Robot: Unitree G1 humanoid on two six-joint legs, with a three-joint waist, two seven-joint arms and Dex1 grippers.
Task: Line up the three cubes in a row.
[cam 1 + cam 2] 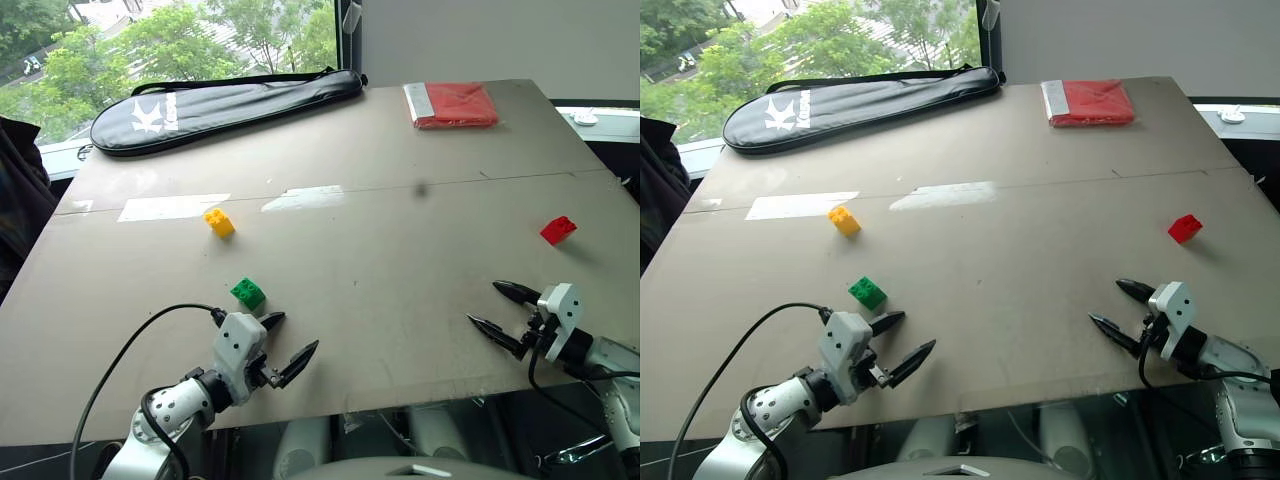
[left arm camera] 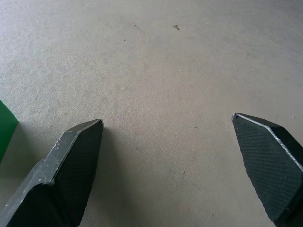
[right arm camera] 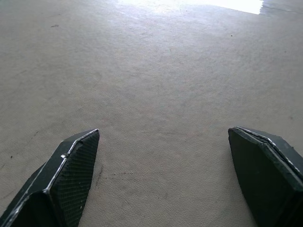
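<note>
Three studded cubes lie apart on the grey table (image 1: pixel 380 260). The yellow cube (image 1: pixel 219 222) is at the left middle, the green cube (image 1: pixel 248 293) sits nearer the front left, and the red cube (image 1: pixel 558 229) lies far off at the right. My left gripper (image 1: pixel 294 334) hovers open just in front of and to the right of the green cube, whose edge (image 2: pixel 5 132) shows beside one finger in the left wrist view. My right gripper (image 1: pixel 492 308) stands open near the front right edge, in front of and to the left of the red cube, with bare table between its fingers.
A black racket bag (image 1: pixel 225 105) lies along the table's back left edge. A flat red packet (image 1: pixel 452 104) rests at the back right. White tape strips (image 1: pixel 172 207) mark the table behind the yellow cube. A window sill runs behind the table.
</note>
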